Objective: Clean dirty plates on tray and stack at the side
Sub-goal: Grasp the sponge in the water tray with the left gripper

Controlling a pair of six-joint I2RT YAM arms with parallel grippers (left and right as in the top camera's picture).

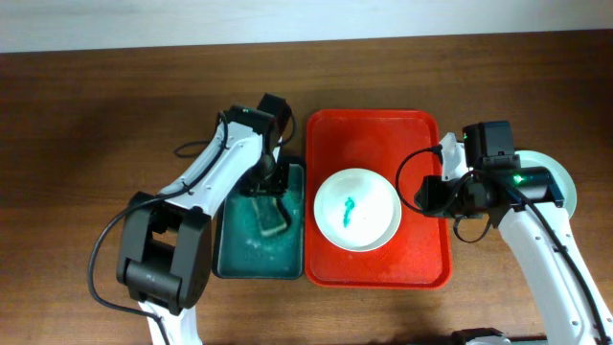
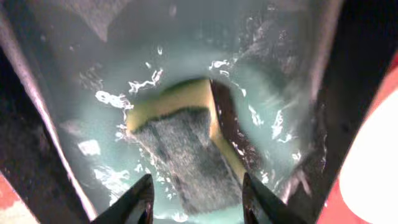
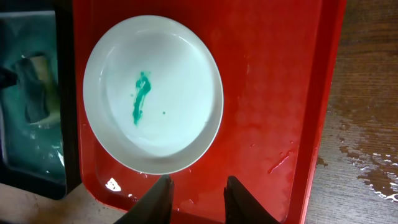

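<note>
One white plate (image 1: 356,209) (image 3: 152,93) with a teal smear at its centre lies in the red tray (image 1: 421,259) (image 3: 273,93). My right gripper (image 1: 429,192) (image 3: 198,196) hovers open over bare red tray just beside the plate's rim, holding nothing. Over the dark green tray (image 1: 239,259), my left gripper (image 1: 273,187) (image 2: 196,199) stands open. A yellow sponge with a grey scouring face (image 1: 271,218) (image 2: 186,149) lies loose in soapy water just past its fingertips. A pale green plate (image 1: 567,187) rests on the table right of the red tray, partly hidden by my right arm.
The green tray holds foamy teal water (image 2: 118,99). Water drops wet the red tray's floor (image 3: 280,162) and the wood table (image 3: 367,168) beside it. The two trays sit side by side, almost touching.
</note>
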